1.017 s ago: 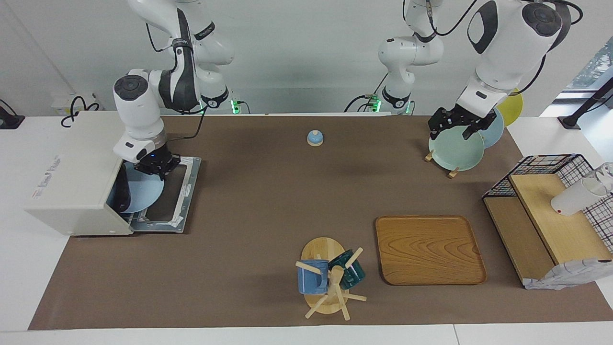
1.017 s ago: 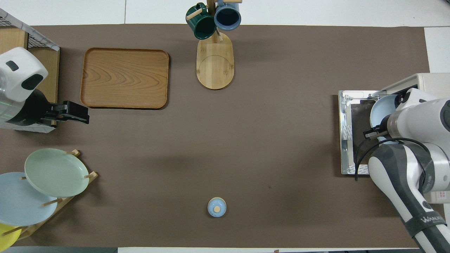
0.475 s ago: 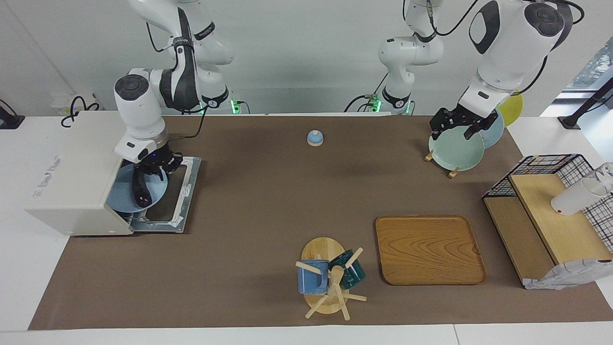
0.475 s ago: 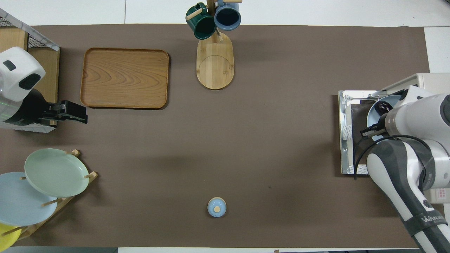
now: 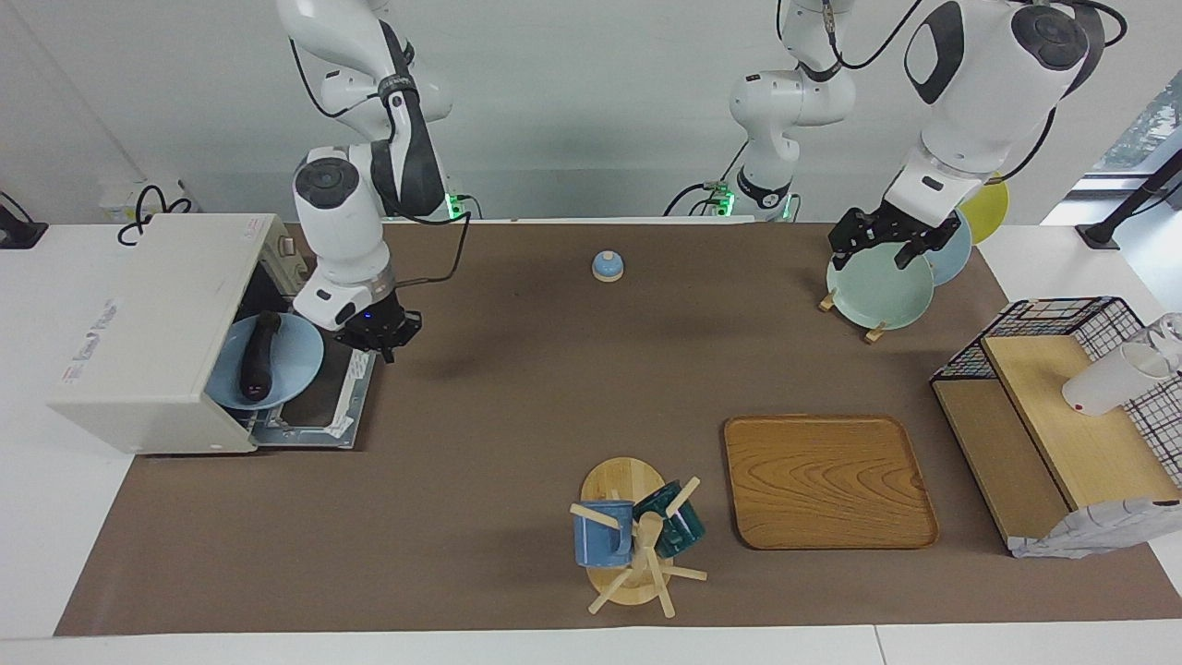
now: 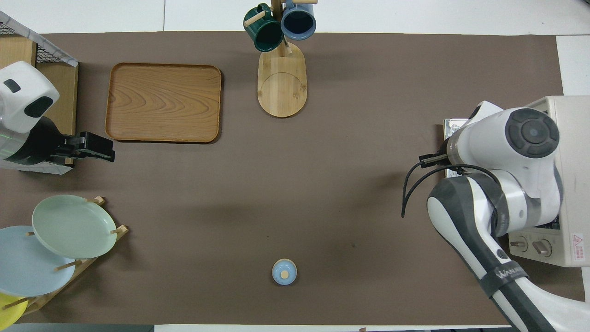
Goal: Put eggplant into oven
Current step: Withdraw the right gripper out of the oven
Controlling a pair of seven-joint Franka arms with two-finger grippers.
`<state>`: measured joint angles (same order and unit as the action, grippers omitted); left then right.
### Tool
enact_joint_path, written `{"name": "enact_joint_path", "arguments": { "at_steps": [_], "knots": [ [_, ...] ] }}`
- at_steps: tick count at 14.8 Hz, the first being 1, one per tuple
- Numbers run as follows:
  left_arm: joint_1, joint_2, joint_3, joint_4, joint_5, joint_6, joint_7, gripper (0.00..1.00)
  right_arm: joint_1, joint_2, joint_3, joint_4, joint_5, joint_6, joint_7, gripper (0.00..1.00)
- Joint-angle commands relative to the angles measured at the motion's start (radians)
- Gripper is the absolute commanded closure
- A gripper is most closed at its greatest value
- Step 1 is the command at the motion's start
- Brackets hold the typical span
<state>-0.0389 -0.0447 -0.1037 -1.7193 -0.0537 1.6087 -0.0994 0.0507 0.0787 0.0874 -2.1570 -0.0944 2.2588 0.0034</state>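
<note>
Eggplant (image 5: 259,356) lies on blue plate (image 5: 300,346) in oven (image 5: 148,332) mouth — untouched. Right claw (image 5: 383,344) pressed together over door edge; left claw (image 5: 877,242) spread over plate rack.

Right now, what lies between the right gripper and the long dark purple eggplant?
Facing view: only the rim of the round light blue plate under the eggplant and the off-white oven's open glass door.

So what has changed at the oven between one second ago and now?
The right end effector, shut and empty, has left the eggplant on the blue plate in the oven mouth and pulled back over the open door's edge. The left end effector stays over the plate rack.
</note>
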Motion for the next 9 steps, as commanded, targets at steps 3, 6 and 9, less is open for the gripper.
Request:
{"name": "enact_joint_path", "arguments": {
  "at_steps": [3,6,9],
  "knots": [
    [0.004,-0.009,-0.002,0.004,0.017,-0.012,0.0,0.0,-0.031,0.055,-0.002,-0.046,-0.056,0.054,0.012,1.0],
    [0.004,-0.009,-0.001,0.003,0.017,-0.012,0.001,0.0,-0.038,0.059,-0.002,-0.058,-0.126,0.053,0.012,1.0],
    [0.004,-0.009,-0.002,0.004,0.017,-0.012,0.0,0.0,-0.064,0.05,-0.003,-0.104,-0.14,0.097,0.015,1.0]
  ]
}}
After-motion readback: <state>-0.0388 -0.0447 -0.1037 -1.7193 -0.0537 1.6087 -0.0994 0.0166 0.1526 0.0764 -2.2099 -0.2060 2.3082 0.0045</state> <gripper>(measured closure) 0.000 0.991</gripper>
